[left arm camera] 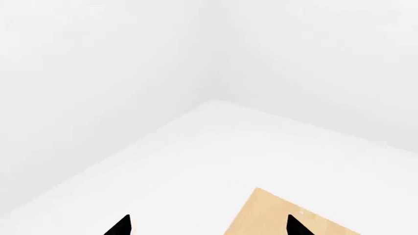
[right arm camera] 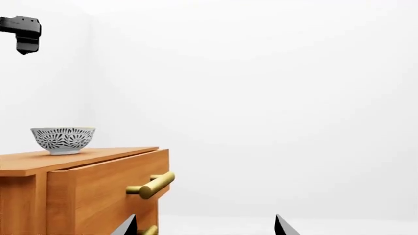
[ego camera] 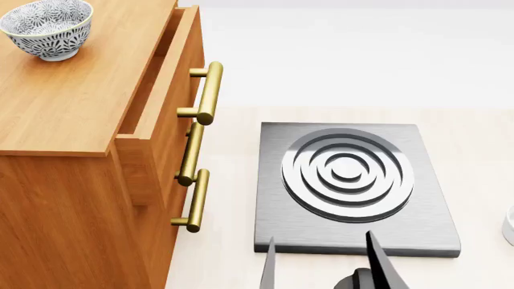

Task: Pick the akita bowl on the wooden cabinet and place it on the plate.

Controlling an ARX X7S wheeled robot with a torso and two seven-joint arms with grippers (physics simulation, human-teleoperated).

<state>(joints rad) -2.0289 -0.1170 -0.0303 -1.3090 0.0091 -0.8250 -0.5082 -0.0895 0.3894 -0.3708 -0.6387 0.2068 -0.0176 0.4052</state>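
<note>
The akita bowl (ego camera: 47,27), white with a dense black-grey pattern, stands on top of the wooden cabinet (ego camera: 72,102) at the far left of the head view. The right wrist view shows the akita bowl (right arm camera: 62,139) upright on the cabinet top (right arm camera: 78,156). My right gripper (ego camera: 321,268) is open and empty, raised in front of the stove and well away from the bowl; its tips (right arm camera: 205,227) stand wide apart. My left gripper (left arm camera: 209,227) is open with nothing between its fingers, over a pale wooden corner (left arm camera: 287,215). The plate is out of view.
A grey square stove (ego camera: 277,229) with a ringed burner lies on the pale counter right of the cabinet. The cabinet's top drawer (ego camera: 173,78) stands slightly pulled out, and brass handles (ego camera: 207,93) stick out. A white object (ego camera: 509,226) is cut off at the right edge. A small dark part (right arm camera: 23,32) hangs high in the right wrist view.
</note>
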